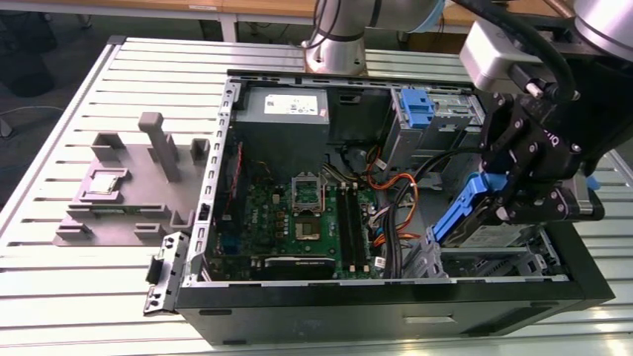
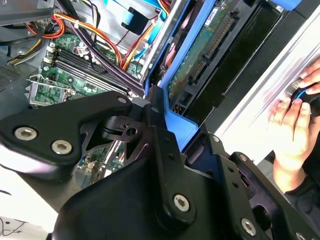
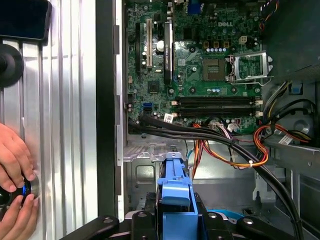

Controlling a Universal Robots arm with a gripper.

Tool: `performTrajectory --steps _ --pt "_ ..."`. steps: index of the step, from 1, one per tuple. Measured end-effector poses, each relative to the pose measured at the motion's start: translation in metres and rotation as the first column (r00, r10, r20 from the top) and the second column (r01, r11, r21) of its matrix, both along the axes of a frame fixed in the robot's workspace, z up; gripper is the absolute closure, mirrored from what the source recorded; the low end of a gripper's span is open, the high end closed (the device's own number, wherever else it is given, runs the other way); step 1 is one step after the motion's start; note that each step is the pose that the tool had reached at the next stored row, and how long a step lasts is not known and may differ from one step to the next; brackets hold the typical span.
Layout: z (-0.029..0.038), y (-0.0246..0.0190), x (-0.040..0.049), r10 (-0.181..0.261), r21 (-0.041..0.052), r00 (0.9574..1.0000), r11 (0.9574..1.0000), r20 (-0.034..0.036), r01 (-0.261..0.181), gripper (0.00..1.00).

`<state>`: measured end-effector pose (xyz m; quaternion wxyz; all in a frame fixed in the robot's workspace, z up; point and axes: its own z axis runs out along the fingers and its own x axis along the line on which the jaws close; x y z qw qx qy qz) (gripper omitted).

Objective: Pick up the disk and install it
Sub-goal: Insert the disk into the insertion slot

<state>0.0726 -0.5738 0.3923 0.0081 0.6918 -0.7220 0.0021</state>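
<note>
My fingers (image 2: 161, 131) are clamped narrow on the flat rectangular silver disk in its blue plastic carrier (image 1: 461, 211). They hold it tilted on edge over the grey metal drive bay (image 1: 475, 261), at the lower right of the exterior view, inside the open black computer case (image 1: 396, 311). I judge it dense, stiff and shock-sensitive. The carrier's rails look the safe hold, not the bare green circuit board (image 2: 192, 67).

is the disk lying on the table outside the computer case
No, the exterior view shows the disk held by the gripper inside the open computer case, at the exterior view's right.
</note>
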Motion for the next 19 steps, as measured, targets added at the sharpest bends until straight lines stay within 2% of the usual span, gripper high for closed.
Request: performTrajectory --steps 19 --pt "-0.0107 -0.0022 0.0004 0.000 -0.0002 1.0000 1.0000 0.0000 0.000 0.63"
